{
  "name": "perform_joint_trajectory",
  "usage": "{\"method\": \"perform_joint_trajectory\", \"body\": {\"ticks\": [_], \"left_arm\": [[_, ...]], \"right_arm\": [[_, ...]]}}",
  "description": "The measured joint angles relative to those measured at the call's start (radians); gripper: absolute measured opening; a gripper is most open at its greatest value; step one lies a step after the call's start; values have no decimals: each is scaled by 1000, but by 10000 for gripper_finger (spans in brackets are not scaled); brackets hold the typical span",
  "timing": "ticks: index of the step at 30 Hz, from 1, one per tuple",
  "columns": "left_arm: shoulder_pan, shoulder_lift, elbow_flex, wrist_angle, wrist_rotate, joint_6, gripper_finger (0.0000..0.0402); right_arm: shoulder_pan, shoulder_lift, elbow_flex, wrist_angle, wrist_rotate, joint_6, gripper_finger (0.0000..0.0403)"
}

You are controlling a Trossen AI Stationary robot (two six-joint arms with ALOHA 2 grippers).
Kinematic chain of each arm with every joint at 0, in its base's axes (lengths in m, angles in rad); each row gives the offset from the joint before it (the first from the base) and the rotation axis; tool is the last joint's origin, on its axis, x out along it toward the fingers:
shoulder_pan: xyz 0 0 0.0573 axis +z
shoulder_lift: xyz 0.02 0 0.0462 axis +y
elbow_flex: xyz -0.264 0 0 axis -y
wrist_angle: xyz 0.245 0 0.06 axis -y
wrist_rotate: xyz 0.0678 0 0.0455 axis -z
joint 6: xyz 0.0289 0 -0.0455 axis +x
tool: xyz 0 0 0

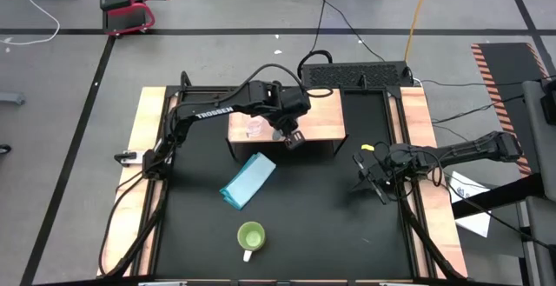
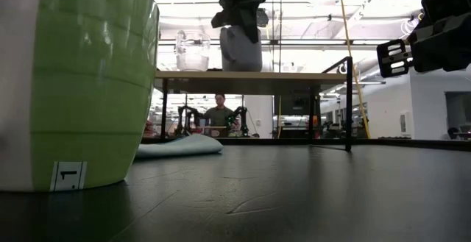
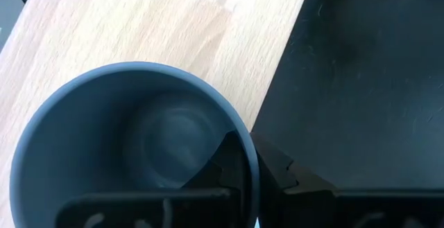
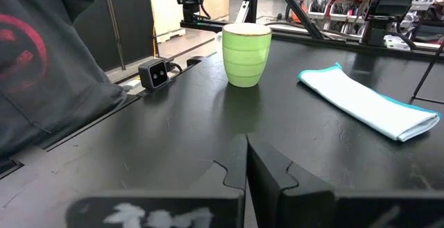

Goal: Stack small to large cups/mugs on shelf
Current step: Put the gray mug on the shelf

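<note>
From my remote station, I am watching the left gripper (image 1: 292,137) grasping the grey-blue mug (image 3: 132,152) by its rim, one finger inside the wall and one outside, at the front edge of the shelf (image 1: 321,112), near its middle. In the low view the grey-blue mug is hanging at the shelf's top, though I cannot tell whether it is touching the board. The small clear glass cup (image 1: 254,127) is standing on the shelf just beside it, toward the shelf's left end. The lime-green mug (image 1: 250,236) is sitting well apart near the desk's front edge, its white handle pointing to the front, and the light blue folded cloth (image 1: 248,180) is lying between it and the shelf. The right gripper (image 1: 375,182) is waiting by the desk's right edge, its fingers (image 4: 270,169) clenched together on nothing. A person (image 2: 218,110) is sitting in the room behind the desk.
</note>
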Motion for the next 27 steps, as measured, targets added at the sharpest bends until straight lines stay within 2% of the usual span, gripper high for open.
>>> {"method": "perform_joint_trajectory", "body": {"ticks": [4, 14, 27], "left_arm": [[0, 0, 0, 7, 0, 4, 12], [-1, 0, 0, 29, 0, 13, 59], [-1, 0, 0, 30, 2, 13, 62]], "right_arm": [[0, 0, 0, -1, 0, 0, 0], [0, 0, 0, -5, 0, 1, 0], [0, 0, 1, -13, 0, 6, 0]]}}
